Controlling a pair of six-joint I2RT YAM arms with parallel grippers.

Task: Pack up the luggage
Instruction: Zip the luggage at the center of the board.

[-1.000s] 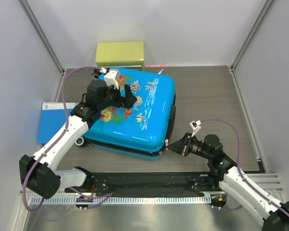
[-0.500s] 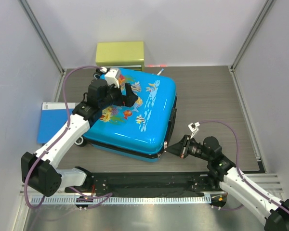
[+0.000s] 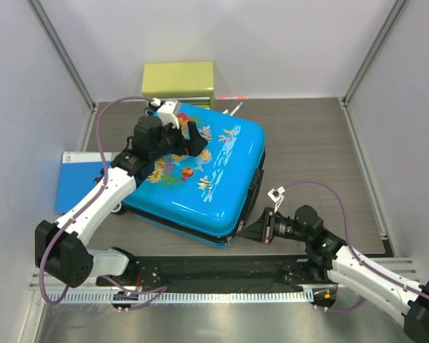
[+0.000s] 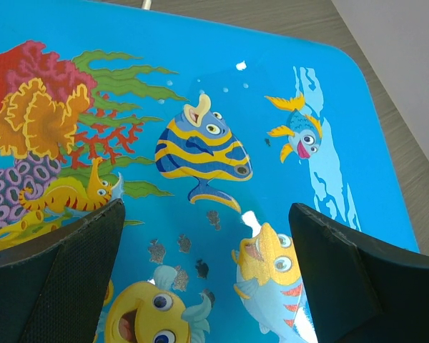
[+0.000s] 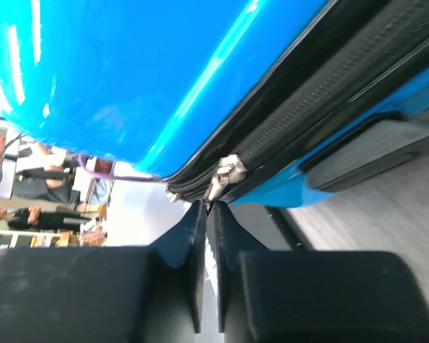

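Note:
The luggage (image 3: 218, 189), a bright-blue hard-shell suitcase with a fish-and-coral print, lies flat and closed in the middle of the table. My left gripper (image 3: 189, 143) hovers wide open just over its lid (image 4: 200, 78), with printed fish between the pads (image 4: 79, 279). My right gripper (image 3: 244, 232) is at the suitcase's near right corner. In the right wrist view its jaws (image 5: 206, 207) stand almost together, with only a thin slit between them. The metal zipper pull (image 5: 225, 174) on the black zipper band reaches down into their tips.
A yellow-green box (image 3: 177, 80) stands behind the suitcase against the back wall. A flat blue folder (image 3: 77, 184) lies at the left, partly under the left arm. A black rail (image 3: 214, 270) runs along the near edge. Bare wood-grain table (image 3: 314, 157) lies to the right.
My right gripper has moved left and toward me along the suitcase's near right corner. The suitcase has turned a little on the table. The left gripper has kept its place on the lid.

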